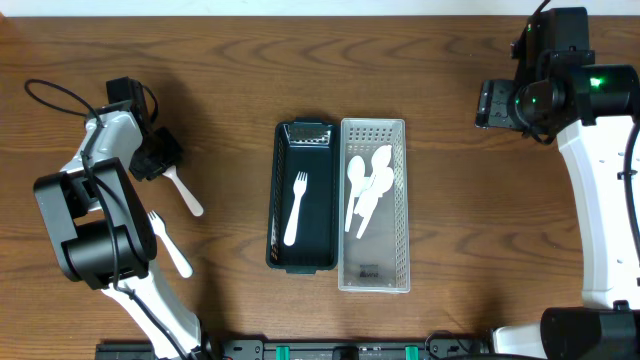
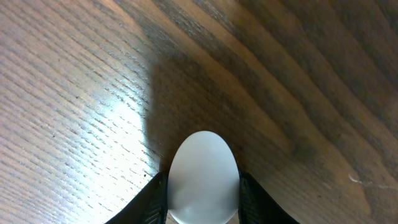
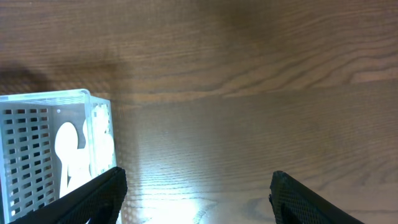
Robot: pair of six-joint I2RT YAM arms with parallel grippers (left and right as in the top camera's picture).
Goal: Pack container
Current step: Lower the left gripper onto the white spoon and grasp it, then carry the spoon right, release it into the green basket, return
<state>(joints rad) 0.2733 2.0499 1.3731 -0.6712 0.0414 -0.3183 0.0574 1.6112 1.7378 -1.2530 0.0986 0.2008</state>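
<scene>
At the table's left, my left gripper is shut on a white spoon, whose handle pokes out toward the front right. In the left wrist view the spoon's bowl fills the gap, with both fingers touching its sides at the left gripper. A dark green container in the middle holds a white fork. Beside it a clear slotted container holds several white spoons. My right gripper hangs open at the far right, with nothing between its fingers in the right wrist view.
A second white fork lies on the wood near the left arm's base. The right wrist view catches a corner of the clear slotted container at its left edge. Bare wooden table lies between the containers and the right arm.
</scene>
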